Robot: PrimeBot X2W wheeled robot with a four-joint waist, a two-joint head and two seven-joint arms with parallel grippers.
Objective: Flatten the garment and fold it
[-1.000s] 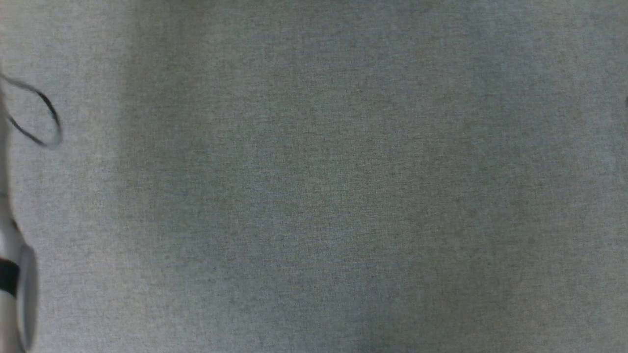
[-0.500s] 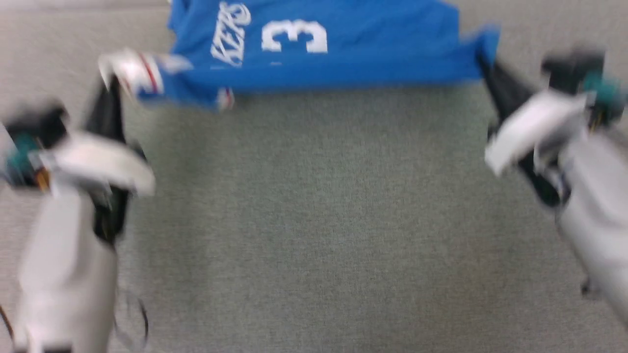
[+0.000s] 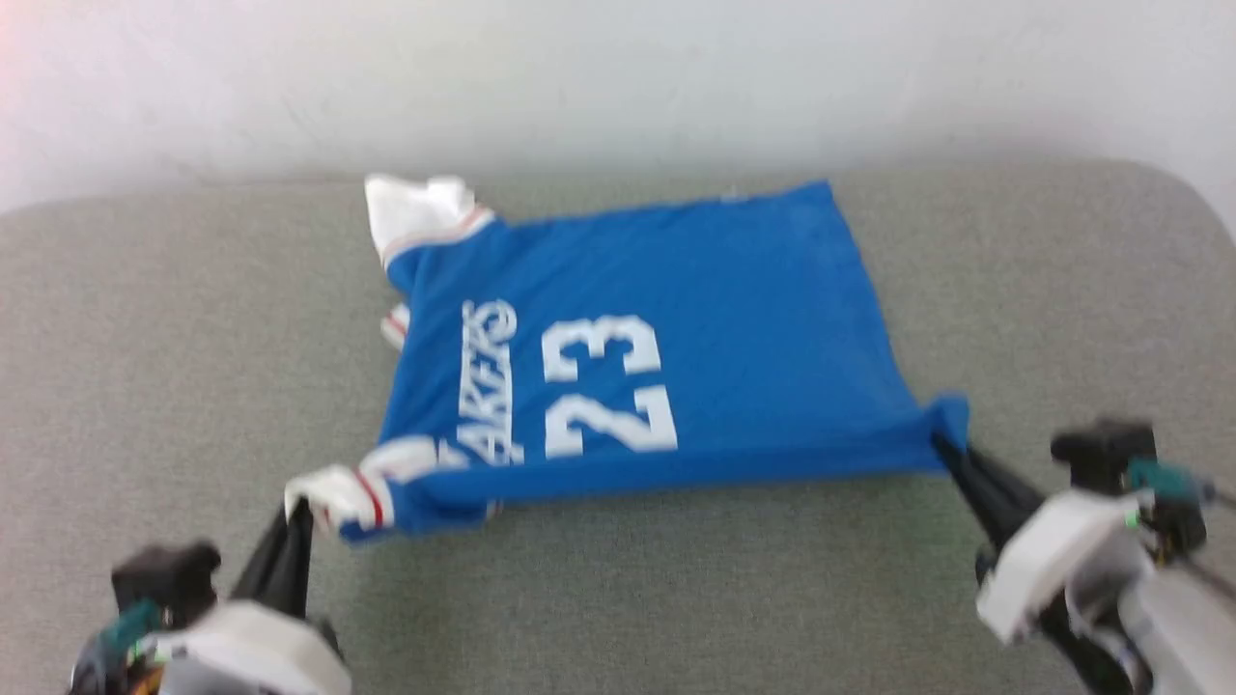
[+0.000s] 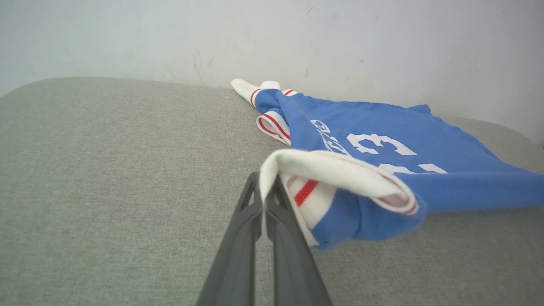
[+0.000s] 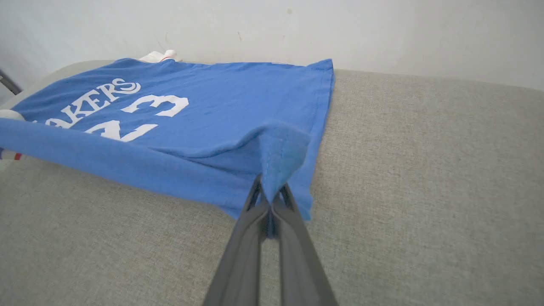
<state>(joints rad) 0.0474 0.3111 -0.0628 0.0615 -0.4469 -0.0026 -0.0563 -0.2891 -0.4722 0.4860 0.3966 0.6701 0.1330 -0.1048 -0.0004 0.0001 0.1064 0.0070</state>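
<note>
Blue shirt (image 3: 676, 338) with the white 23 is spread on the grey desk (image 3: 618, 598), near edge lifted and pulled taut. Left gripper (image 3: 297, 521) is clamped on the white red-striped cuff (image 4: 306, 193), right gripper (image 3: 946, 449) is clamped on the blue hem corner (image 5: 282, 148).

Royal-blue garment (image 3: 734, 319) with white lettering, white red-striped sleeves; heathered grey table (image 3: 145, 338); dark-fingered hands.

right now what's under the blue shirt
Grey table top shows under the lifted near edge of the shirt, held by the left pincer at a sleeve and the right pincer at a corner. The rest underneath is covered.
</note>
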